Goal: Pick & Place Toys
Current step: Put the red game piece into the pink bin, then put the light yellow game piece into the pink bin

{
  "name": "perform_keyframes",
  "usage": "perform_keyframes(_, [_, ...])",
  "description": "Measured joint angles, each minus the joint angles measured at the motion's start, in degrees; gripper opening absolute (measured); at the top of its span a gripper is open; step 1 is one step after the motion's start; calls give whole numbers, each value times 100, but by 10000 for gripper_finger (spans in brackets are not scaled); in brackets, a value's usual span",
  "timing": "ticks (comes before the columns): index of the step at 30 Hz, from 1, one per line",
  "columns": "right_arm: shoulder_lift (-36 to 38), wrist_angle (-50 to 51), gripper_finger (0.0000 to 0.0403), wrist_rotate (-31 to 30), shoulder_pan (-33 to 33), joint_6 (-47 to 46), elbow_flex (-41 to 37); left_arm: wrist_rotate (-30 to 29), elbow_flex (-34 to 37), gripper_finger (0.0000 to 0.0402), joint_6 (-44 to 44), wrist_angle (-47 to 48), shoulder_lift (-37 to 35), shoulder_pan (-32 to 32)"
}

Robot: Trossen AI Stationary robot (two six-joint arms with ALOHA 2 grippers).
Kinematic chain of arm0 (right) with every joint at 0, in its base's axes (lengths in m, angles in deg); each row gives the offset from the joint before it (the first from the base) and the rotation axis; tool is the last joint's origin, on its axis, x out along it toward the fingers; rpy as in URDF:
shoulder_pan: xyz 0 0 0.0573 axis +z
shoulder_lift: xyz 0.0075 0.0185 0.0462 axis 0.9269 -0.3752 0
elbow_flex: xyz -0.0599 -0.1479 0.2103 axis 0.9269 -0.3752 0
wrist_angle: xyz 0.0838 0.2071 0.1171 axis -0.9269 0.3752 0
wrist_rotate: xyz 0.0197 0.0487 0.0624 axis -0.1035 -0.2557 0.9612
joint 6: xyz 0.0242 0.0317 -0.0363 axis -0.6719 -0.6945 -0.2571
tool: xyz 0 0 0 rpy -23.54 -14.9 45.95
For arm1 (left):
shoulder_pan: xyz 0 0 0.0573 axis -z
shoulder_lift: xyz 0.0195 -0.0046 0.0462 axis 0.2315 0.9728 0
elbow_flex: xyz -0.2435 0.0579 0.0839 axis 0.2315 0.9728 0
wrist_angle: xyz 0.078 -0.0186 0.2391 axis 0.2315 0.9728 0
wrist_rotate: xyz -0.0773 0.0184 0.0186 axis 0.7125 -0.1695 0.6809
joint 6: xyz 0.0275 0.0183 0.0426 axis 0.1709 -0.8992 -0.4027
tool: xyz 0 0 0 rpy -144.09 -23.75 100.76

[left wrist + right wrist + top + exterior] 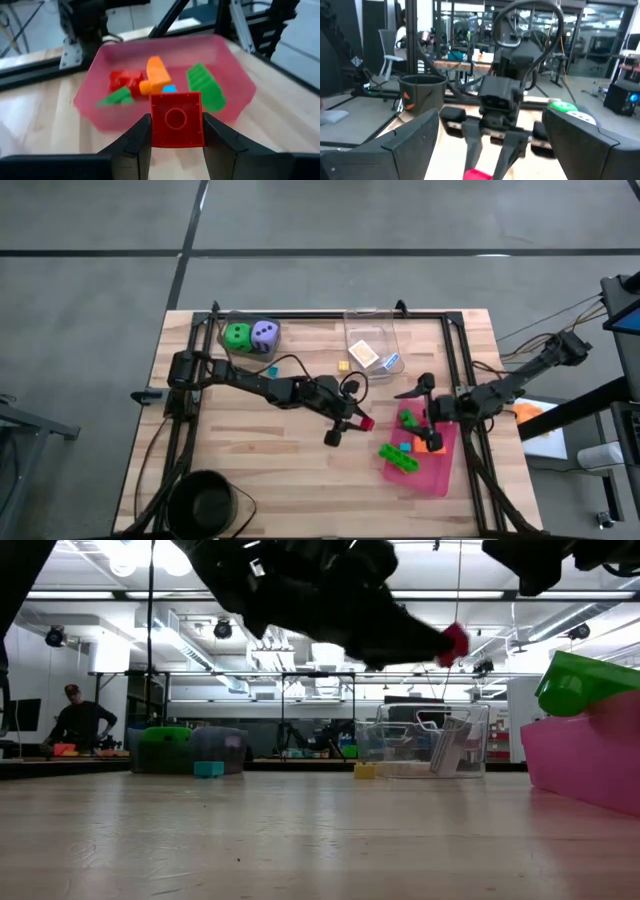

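Red plastic brick (177, 119), light, stiff and a little slick, sits pinched by its flat sides in the left gripper (176, 131) above the tabletop's middle, near the pink tray (443, 472), while the right gripper (424, 396) gapes empty.

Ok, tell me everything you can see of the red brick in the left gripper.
The red brick is a small square block of glossy plastic, with a raised ring on the face toward the wrist camera. The left gripper pinches it by two opposite sides and holds it above the wooden table, just short of the pink tray. Nothing else touches it.
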Motion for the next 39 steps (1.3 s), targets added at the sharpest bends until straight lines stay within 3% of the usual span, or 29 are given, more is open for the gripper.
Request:
perform_keyframes(5, [330,68,352,2,0,218,-20,176,-566,129,16,-23,436,20])
perform_keyframes(15, [112,-12,352,20,9,223,-25,426,-1993,129,112,160,1501,26])
perform_keyframes(21, [99,-45,352,20,9,220,-27,419,-2365,130,115,265,1741,62])
perform_keyframes(23, [99,-48,352,20,9,223,-27,405,-2368,156,113,108,1754,83])
perform_keyframes(27, [92,-60,352,20,9,223,-27,398,-2358,254,114,84,1761,103])
perform_keyframes(30, [84,-56,352,20,9,223,-27,382,-2352,306,114,96,1763,117])
perform_keyframes(33, [48,-61,352,20,9,222,-27,380,-2333,329,114,100,1763,144])
perform_keyframes(39, [22,-69,352,20,9,201,-27,383,-2328,335,112,253,1749,146])
